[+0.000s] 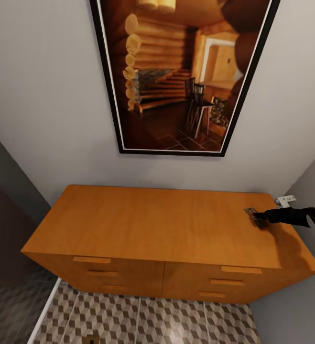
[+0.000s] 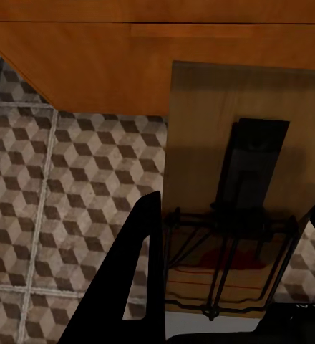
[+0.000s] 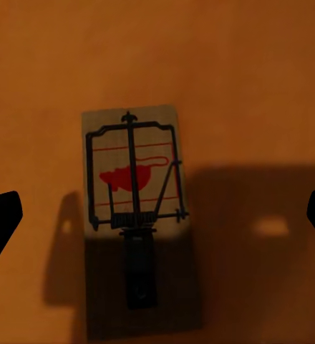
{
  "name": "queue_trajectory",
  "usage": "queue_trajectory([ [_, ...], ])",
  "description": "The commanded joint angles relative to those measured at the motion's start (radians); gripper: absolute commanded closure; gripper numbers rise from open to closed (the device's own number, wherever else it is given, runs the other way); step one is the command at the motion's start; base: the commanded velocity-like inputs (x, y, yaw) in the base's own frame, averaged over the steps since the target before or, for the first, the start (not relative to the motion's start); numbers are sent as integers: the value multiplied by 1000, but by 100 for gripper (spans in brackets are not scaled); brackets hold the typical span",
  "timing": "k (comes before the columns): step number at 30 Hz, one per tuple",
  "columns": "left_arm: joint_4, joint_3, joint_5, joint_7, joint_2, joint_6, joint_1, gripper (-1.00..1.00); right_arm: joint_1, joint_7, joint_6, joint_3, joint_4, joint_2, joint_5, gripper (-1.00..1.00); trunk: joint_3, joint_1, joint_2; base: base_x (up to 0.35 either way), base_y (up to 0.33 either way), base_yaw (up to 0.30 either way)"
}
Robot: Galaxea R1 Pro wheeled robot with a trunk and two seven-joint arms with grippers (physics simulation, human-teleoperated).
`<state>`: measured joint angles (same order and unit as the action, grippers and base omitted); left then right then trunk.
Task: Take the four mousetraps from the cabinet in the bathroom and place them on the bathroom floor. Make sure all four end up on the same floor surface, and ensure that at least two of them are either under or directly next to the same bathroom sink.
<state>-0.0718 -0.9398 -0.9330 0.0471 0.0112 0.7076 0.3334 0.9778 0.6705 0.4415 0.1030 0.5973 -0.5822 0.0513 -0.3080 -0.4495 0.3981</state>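
One mousetrap (image 1: 252, 212) lies flat on the right end of the cabinet (image 1: 157, 224) top. In the right wrist view this mousetrap (image 3: 132, 168) shows a red mouse print and a dark metal bar. My right gripper (image 3: 161, 215) hovers over it, open, its fingertips (image 3: 0, 218) wide apart on either side. My left gripper (image 2: 229, 251) is shut on a second mousetrap (image 2: 225, 179), held above the bathroom floor (image 2: 64, 186) just in front of the cabinet's lower edge (image 2: 107, 64). A small tan board (image 1: 91, 339) shows low over the floor tiles; whether it is that held trap is unclear.
A large framed picture (image 1: 176, 71) of a log cabin hangs on the grey wall above the cabinet. A white wall fitting (image 1: 286, 200) sits beside the right arm. A dark panel (image 1: 6, 234) stands left of the cabinet. Drawer handles (image 1: 91, 260) line the front.
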Motion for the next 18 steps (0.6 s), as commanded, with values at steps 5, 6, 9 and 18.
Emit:
queue_trajectory([
  [5, -3, -7, 3, 8, 1, 4, 1, 100, 1, 0, 6, 4, 1, -1, 5, -100, -6, -1, 2, 0, 0, 0],
  [6, -3, -7, 3, 8, 1, 4, 1, 100, 1, 0, 6, 4, 1, -1, 5, -100, -7, -1, 2, 0, 0, 0],
  [9, -3, -7, 3, 8, 1, 4, 1, 100, 1, 0, 6, 4, 1, -1, 5, -100, -11, -1, 2, 0, 0, 0],
  [18, -3, -7, 3, 8, 1, 4, 1, 100, 1, -2, 6, 4, -20, 0, 5, -100, -21, -1, 2, 0, 0, 0],
])
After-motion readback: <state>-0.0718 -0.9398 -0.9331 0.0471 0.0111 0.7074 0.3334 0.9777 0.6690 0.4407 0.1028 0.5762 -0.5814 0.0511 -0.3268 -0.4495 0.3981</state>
